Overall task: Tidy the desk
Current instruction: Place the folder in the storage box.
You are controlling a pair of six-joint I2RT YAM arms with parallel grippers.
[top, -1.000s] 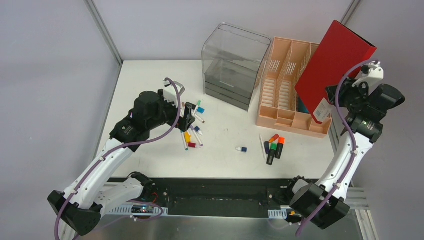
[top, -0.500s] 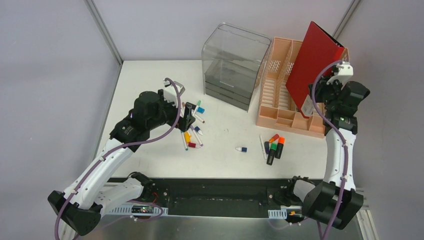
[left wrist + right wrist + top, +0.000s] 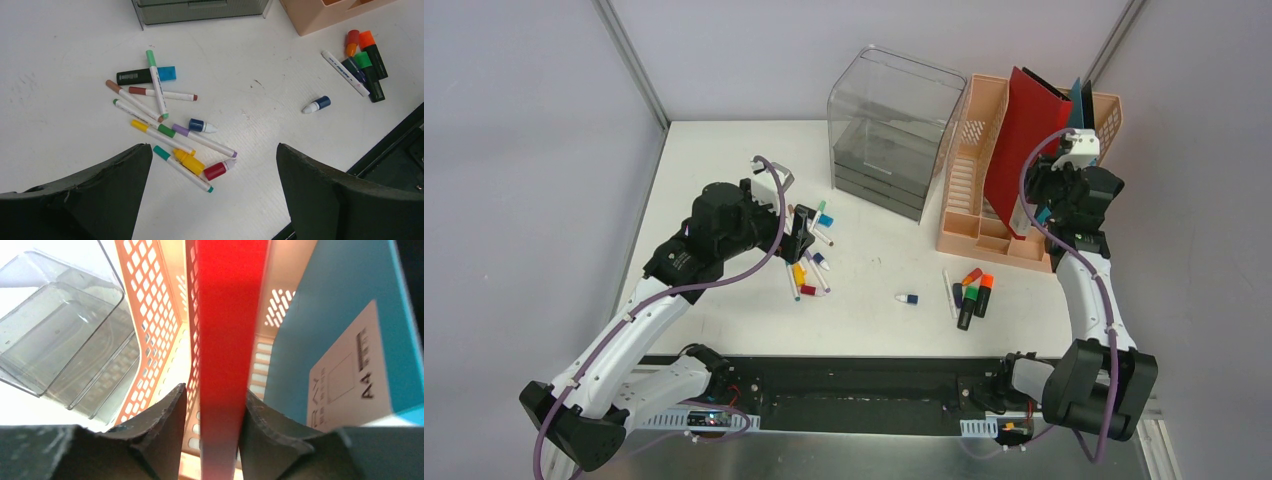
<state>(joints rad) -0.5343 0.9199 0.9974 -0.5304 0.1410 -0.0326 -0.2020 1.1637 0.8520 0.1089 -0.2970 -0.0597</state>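
Red folder (image 3: 1024, 130) stands in the organizer (image 3: 964, 170), your right jaws slightly apart around it. Your left jaws gape over markers (image 3: 159, 97).

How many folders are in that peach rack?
2: a red folder between the right gripper's jaws and a teal folder beside it, both in the peach plastic rack. Others may be hidden.

Top camera overlooks the whole desk (image 3: 714, 160); wrist cameras closely share its markers (image 3: 165, 122) and organizer (image 3: 155, 315).

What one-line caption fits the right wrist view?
Jaws flank an upright red folder in the peach rack, beside a teal folder.
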